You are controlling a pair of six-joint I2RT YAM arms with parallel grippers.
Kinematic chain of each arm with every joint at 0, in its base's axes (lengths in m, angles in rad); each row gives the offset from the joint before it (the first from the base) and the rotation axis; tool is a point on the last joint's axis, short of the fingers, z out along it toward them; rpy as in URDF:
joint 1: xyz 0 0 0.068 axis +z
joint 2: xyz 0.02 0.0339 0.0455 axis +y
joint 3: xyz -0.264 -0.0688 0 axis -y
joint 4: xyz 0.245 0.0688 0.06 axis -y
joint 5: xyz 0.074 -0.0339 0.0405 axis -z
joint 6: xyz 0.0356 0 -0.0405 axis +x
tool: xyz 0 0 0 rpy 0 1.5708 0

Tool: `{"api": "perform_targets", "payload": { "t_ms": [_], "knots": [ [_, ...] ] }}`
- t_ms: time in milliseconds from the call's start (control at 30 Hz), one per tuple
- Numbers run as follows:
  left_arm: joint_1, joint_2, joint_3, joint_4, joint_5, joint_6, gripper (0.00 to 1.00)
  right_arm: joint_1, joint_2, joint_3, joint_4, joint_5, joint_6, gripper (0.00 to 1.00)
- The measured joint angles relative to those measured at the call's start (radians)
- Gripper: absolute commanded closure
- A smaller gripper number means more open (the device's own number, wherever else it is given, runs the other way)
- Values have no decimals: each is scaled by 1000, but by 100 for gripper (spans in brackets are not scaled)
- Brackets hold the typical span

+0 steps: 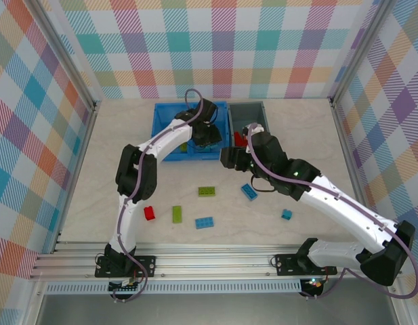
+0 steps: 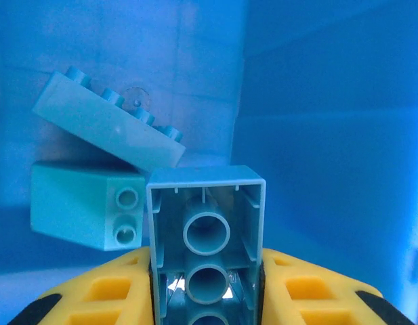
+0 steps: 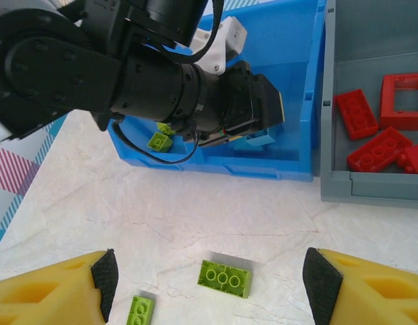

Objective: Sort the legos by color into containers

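Observation:
My left gripper (image 2: pixel 207 288) is shut on a light blue lego (image 2: pixel 207 223), held with its hollow underside showing, down in the blue container's (image 1: pixel 169 128) right compartment. Two more light blue legos (image 2: pixel 103 125) lie there, one leaning on the other. My right gripper (image 3: pixel 213 288) hangs open, well above the table. A lime green lego (image 3: pixel 225 278) lies on the table beneath and between its fingers, untouched, and another green one (image 3: pixel 140 313) lies to its left. The grey container (image 3: pixel 371 186) holds red legos (image 3: pixel 356 114) and a red frame (image 3: pixel 403 101).
Loose on the table are a red lego (image 1: pixel 150 213), green ones (image 1: pixel 177 214), and blue ones (image 1: pixel 248 191), (image 1: pixel 204 222), (image 1: pixel 286 214). A green lego (image 3: pixel 159 141) lies in the blue container's left compartment. The left arm (image 3: pixel 127 74) reaches over that container, close to my right gripper (image 1: pixel 227 160).

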Motion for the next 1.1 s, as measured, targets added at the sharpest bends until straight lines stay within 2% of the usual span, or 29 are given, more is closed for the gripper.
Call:
{"api": "perform_targets", "payload": {
  "t_ms": [67, 167, 300, 500, 633, 733, 833, 967, 1100],
  "knots": [
    [9, 16, 5, 8, 27, 3, 62, 0, 4, 0, 1, -3, 0, 26],
    [12, 22, 5, 7, 55, 7, 49, -5, 11, 0, 2, -11, 3, 26],
    [12, 21, 3, 13, 74, 20, 40, -6, 21, 0, 2, -15, 5, 25],
    [12, -3, -27, 19, 68, 25, 43, -6, 35, 0, 2, -30, 16, 26],
    [12, -96, -68, 8, 34, 24, 44, -6, 38, 0, -2, -42, 15, 27],
    [12, -243, -156, 0, -30, 16, 42, -1, 66, 14, -17, -83, 0, 27],
    [12, -464, -294, -26, -141, -16, 40, 45, 145, 54, -17, -126, -32, 27],
    [10, -872, -555, -85, -298, -72, 38, 209, 294, 72, 42, -217, -69, 23],
    [10, -1254, -738, -212, -425, -142, 38, 355, 454, 78, 127, -319, -108, 18]
  ]
}}
